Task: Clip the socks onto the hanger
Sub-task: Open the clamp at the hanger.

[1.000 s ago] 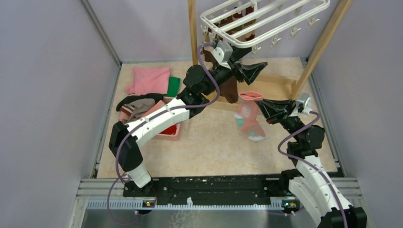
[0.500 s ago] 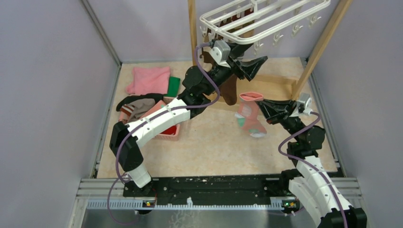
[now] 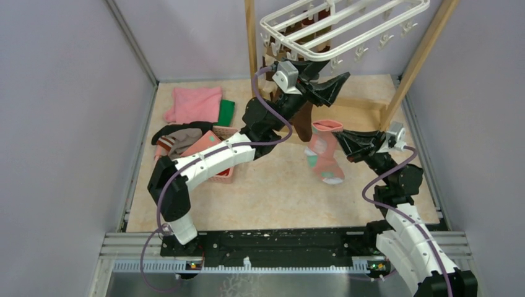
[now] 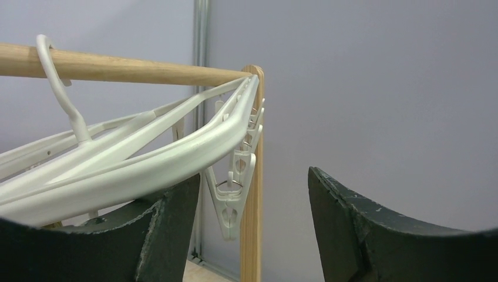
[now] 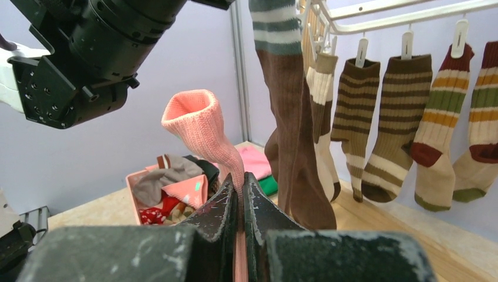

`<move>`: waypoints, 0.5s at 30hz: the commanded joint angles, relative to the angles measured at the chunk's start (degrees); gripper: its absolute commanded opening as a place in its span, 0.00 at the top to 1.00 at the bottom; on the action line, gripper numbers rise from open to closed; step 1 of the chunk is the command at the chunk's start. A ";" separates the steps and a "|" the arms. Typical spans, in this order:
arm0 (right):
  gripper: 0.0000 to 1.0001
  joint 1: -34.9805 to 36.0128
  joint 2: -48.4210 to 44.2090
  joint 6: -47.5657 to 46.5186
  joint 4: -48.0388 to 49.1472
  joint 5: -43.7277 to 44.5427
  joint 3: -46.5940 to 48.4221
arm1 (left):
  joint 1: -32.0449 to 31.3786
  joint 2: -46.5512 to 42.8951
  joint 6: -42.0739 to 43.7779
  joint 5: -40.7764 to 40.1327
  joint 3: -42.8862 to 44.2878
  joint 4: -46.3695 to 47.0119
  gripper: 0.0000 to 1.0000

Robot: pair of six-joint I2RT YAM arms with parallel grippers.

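At the far left of the table (image 3: 272,192) a folded pink cloth (image 3: 193,104) is seen, with a green cloth (image 3: 226,112) touching its right edge. Nearer the arms, a basket (image 3: 218,166) is filled with loose socks (image 3: 179,139) (grey and dark ones on top). The left gripper (image 3: 325,77) is raised just under the hanger (image 4: 147,166). Its fingers (image 4: 170,235) are spread wide and nothing is held between them. In the wrist view a white clip (image 4: 231,202) is seen dangling from the hanger's rim in the gap, in front of a wooden post (image 4: 253,147). A brown sock (image 3: 303,120) hangs below that gripper. To its right a pink sock (image 3: 323,158) with teal patches is held up off the table, its open cuff uppermost. It is pinched just below the cuff by the right gripper (image 5: 241,197), whose jaws are pressed together on the fabric. Further right, in that wrist view, striped socks (image 5: 358,111) are clipped in a row under the hanger.
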 commanded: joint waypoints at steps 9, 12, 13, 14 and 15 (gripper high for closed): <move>1.00 -0.67 -1.14 0.41 2.46 1.17 -0.75 | -0.56 3.61 -1.68 -3.63 1.18 9.12 0.32; 1.00 -0.63 -1.20 0.35 2.41 1.33 -0.84 | -0.57 3.90 -2.08 -3.64 1.24 10.10 0.37; 1.00 -0.67 -1.19 0.24 2.33 1.39 -0.78 | -0.60 3.93 -2.20 -3.65 1.29 10.33 0.37; 1.00 -0.69 -1.24 0.18 2.25 1.36 -0.82 | -0.64 4.04 -2.49 -3.64 1.39 10.41 0.37; 1.00 -0.67 -1.22 0.14 2.17 1.42 -0.82 | -0.64 4.08 -2.73 -5.00 1.50 10.44 0.36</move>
